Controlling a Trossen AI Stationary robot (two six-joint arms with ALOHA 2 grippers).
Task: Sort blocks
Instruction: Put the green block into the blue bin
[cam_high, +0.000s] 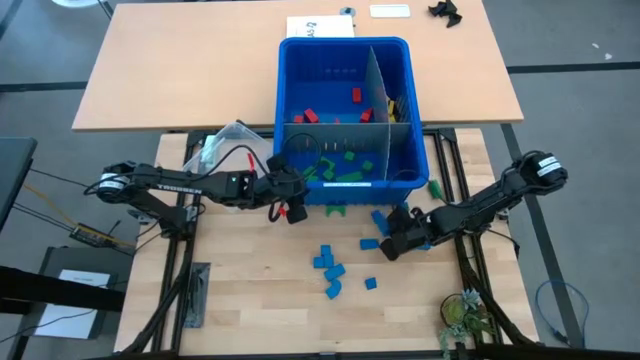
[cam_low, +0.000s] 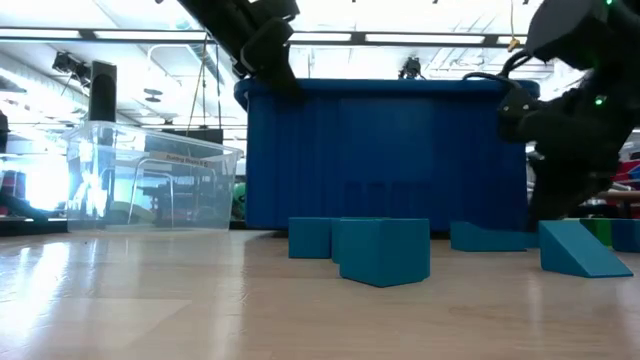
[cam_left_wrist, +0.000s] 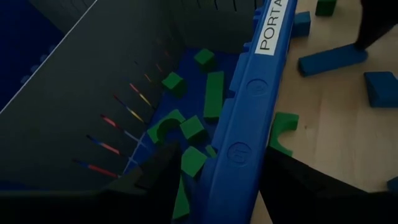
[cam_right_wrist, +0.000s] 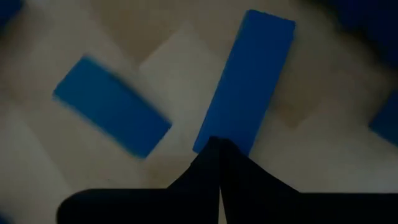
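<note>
Right wrist view: right gripper (cam_right_wrist: 219, 149) fingers pinched fully together at end of long blue block (cam_right_wrist: 245, 81), apparently gripping nothing | blocks on desk just beside blue bin (cam_high: 300, 100) | light, rigid, slick; grip across narrow sides | left gripper (cam_high: 290, 190) fingers part-open, empty, at bin's rim

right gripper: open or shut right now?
Shut. In the right wrist view the two dark fingers of the right gripper meet at a point with no gap, tips over the end of a long blue block, nothing between them.

blue divided bin (cam_high: 415, 160) on wooden table (cam_high: 260, 300), clear tub (cam_low: 150, 185) beside it (left side), small plant (cam_high: 462, 312)
</note>
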